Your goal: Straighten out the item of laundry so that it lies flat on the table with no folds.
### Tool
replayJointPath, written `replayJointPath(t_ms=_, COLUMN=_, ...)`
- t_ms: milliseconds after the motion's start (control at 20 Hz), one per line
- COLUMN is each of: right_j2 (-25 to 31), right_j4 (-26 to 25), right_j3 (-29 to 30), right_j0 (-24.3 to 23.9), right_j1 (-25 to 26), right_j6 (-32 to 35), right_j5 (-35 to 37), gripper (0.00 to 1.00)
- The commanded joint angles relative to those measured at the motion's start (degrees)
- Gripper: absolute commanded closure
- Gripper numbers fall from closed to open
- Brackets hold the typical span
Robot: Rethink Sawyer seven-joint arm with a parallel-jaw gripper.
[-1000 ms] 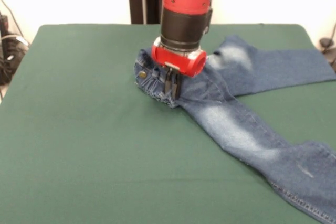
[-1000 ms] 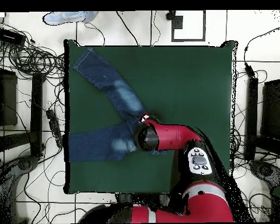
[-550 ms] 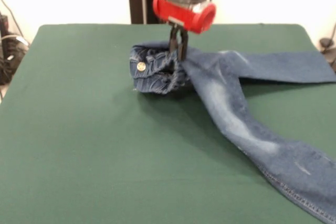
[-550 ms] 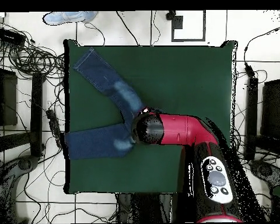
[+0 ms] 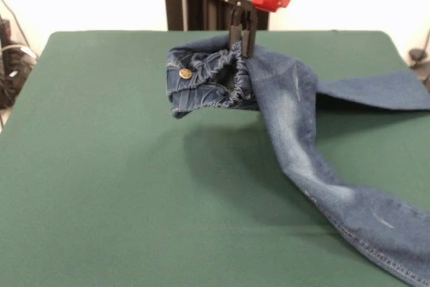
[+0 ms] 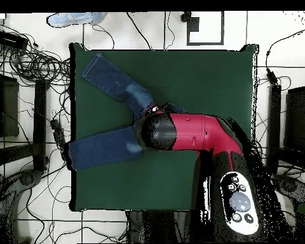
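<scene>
The item of laundry (image 5: 289,119) is a small pair of dark blue jeans with pale faded patches. My gripper (image 5: 242,48) is shut on its elastic waistband and holds that end above the table (image 5: 101,179), with the brass button (image 5: 185,73) facing the camera. One leg hangs down to the front right corner, the other trails to the right edge. From overhead the jeans (image 6: 107,76) spread in a V at the table's (image 6: 206,82) left side, and the arm hides the waistband and the gripper.
Cables and black stands lie on the floor around the table (image 6: 28,63). The red arm (image 6: 199,136) reaches over the table's lower right part in the overhead view.
The gripper has risen with the waistband, lifting it off the cloth. Both legs have been partly raised.
</scene>
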Motion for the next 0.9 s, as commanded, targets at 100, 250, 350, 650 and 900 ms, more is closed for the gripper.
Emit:
replayJointPath(t_ms=100, right_j2=7.76, right_j4=1.46, right_j3=-6.02, right_j0=-0.52, right_j1=-0.97, right_j6=-7.99, right_j5=9.67, gripper=1.0)
replayJointPath(t_ms=250, right_j2=7.31, right_j4=0.47, right_j3=-8.4, right_j0=-0.04, right_j1=-1.05, right_j6=-8.24, right_j5=12.46, gripper=1.0)
replayJointPath(t_ms=350, right_j2=6.44, right_j4=-0.62, right_j3=-10.12, right_j0=0.55, right_j1=-1.16, right_j6=-8.12, right_j5=13.89, gripper=1.0)
replayJointPath(t_ms=650, right_j2=7.07, right_j4=-2.22, right_j3=-14.88, right_j0=0.53, right_j1=0.13, right_j6=-9.58, right_j5=16.66, gripper=1.0)
replayJointPath(t_ms=900, right_j2=8.49, right_j4=-3.6, right_j3=-17.55, right_j0=-0.26, right_j1=-1.41, right_j6=-12.8, right_j5=17.84, gripper=1.0)
